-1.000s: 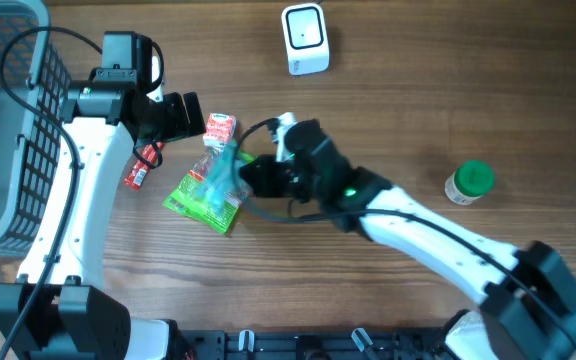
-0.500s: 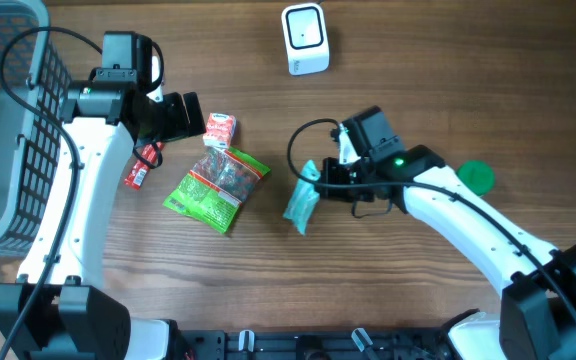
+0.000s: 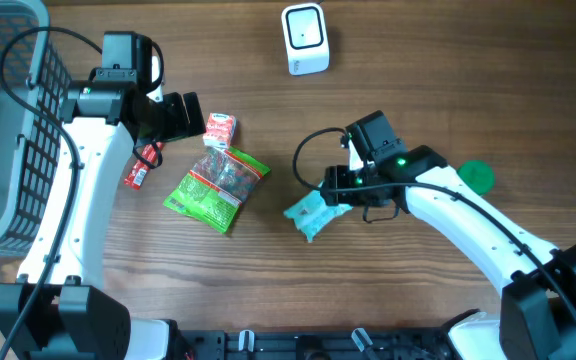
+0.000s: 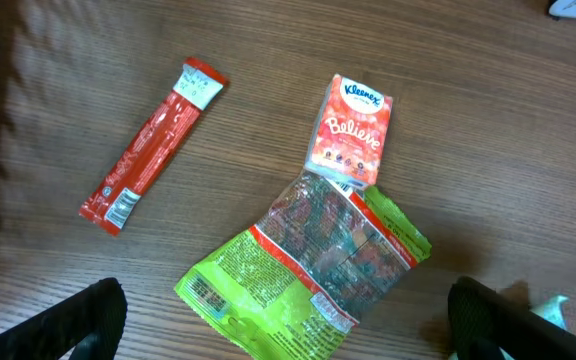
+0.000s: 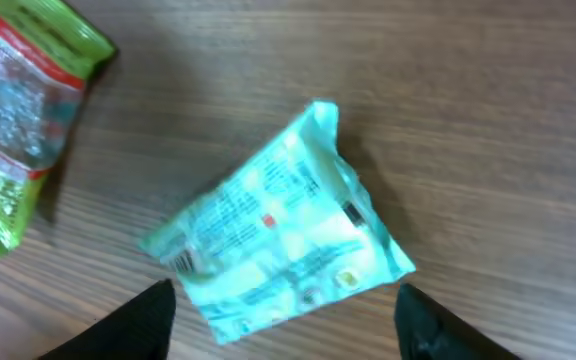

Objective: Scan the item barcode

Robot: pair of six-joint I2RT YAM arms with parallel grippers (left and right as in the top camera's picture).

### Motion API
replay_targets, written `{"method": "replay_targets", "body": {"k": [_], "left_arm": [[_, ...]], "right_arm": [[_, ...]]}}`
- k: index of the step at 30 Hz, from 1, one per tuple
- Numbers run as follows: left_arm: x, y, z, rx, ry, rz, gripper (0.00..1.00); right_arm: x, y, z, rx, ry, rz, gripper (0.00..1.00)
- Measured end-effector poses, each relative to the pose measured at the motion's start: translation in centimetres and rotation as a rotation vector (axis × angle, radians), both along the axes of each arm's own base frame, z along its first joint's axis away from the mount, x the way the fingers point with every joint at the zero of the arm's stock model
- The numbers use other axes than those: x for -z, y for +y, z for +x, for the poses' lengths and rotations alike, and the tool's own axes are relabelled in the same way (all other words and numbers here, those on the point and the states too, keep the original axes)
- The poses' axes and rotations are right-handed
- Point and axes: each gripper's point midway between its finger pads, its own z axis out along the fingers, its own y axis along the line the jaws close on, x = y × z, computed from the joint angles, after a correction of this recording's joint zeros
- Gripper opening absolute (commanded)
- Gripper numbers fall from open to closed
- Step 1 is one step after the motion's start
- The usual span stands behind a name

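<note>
Packet (image 5: 278,225) in teal wrap lies loose beneath the right gripper (image 5: 288,318), jaws spread; pinch one edge, leaving print clear for the scanner (image 3: 305,38).

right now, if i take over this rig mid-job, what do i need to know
left gripper: open, empty, above the green snack bag, Kleenex pack and red stick sachet.
right gripper: open, empty, over the teal packet, which lies on the table.
white scanner: at the top of the overhead view, apart from every item.
Done: nothing here shows a completed scan.
Left: grasp an item, probably the teal packet, and present its barcode to the scanner.
</note>
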Motion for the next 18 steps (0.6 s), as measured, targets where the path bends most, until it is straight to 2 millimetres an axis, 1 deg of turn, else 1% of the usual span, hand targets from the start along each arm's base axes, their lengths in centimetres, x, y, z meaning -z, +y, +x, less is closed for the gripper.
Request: {"method": "replay_targets", "body": {"k": [1,2,3,5,7,8,9,14,16,18], "left_arm": [[0.0,0.0,0.0,0.0,-0.001,0.0,1.0],[0.0,0.0,0.0,0.0,0.0,0.0,1.0],[0.0,0.0,0.0,0.0,0.0,0.0,1.0],[0.0,0.0,0.0,0.0,0.0,0.0,1.0],[0.0,0.0,0.0,0.0,0.0,0.0,1.0],[0.0,0.0,0.0,0.0,0.0,0.0,1.0],[0.0,0.0,0.0,0.0,0.0,0.0,1.0],[0.0,0.0,0.0,0.0,0.0,0.0,1.0],[0.0,0.0,0.0,0.0,0.0,0.0,1.0],[0.0,0.0,0.0,0.0,0.0,0.0,1.0]], "right_arm": [[-0.3,0.0,0.0,0.0,0.006,-0.004,0.66],[-0.9,0.1,0.2,0.002,0.004,-0.001,0.59],[-1.6,0.3,0.4,0.0,0.002,0.007,0.49],[-3.4,1.4,1.3,-0.019,-0.026,0.054,0.21],[-5.5,3.1,2.0,-0.068,-0.06,0.141,0.12],[-6.2,3.9,1.9,-0.096,-0.062,0.185,0.06],[-6.7,4.7,1.3,-0.14,-0.051,0.234,0.04],[-7.2,6.6,-0.3,-0.254,-0.038,0.3,0.04],[-6.8,7.4,-1.2,-0.305,-0.027,0.309,0.04],[-6.0,7.9,-1.7,-0.338,-0.015,0.312,0.04]]}}
